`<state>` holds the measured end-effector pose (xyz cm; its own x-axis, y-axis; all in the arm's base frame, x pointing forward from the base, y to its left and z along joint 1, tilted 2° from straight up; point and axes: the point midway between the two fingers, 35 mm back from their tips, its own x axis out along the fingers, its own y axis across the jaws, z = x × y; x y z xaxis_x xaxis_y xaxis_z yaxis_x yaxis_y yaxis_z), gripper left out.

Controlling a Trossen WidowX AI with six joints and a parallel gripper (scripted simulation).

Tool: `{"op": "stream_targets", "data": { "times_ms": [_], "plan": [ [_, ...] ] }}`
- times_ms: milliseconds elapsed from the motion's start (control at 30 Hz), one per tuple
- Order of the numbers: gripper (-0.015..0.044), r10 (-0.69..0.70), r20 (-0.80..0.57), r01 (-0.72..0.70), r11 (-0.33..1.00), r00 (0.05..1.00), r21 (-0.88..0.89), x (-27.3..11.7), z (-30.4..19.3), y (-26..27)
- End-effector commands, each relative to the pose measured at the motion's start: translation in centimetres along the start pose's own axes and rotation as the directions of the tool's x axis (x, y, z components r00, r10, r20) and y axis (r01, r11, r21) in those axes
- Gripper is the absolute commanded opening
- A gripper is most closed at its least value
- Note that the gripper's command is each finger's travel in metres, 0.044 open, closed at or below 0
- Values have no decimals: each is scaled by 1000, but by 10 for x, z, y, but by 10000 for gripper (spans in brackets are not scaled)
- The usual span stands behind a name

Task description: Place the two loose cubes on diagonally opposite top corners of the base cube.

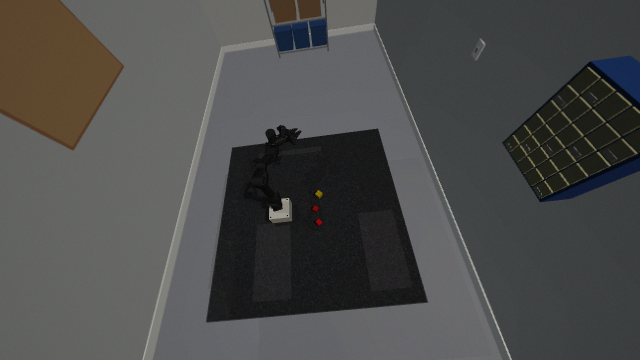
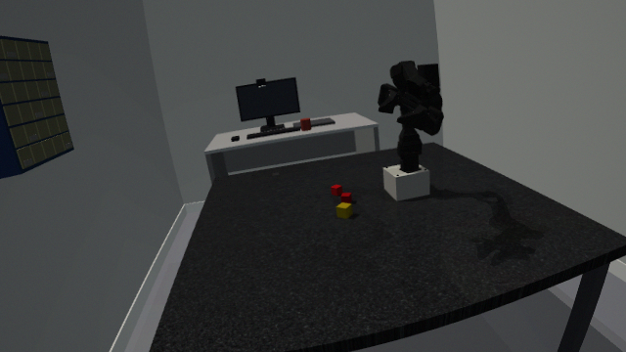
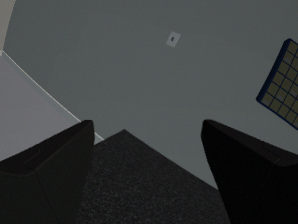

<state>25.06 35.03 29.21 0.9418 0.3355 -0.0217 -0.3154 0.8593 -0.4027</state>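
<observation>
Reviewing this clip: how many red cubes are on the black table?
2. One red cube sits between the yellow cube and the other red cube, which is farthest from the yellow one.
</observation>
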Motion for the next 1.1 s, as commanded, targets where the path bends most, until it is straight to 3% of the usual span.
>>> {"op": "stream_targets", "data": {
  "times_ms": [0,533,1067],
  "plan": [
    [265,-30,-83,30,1000,996,-3,29,-26,-26],
    [265,-139,-442,177,983,886,46,84,-143,-139],
    [265,-156,-781,436,886,604,160,54,-265,-255]
  ]
}}
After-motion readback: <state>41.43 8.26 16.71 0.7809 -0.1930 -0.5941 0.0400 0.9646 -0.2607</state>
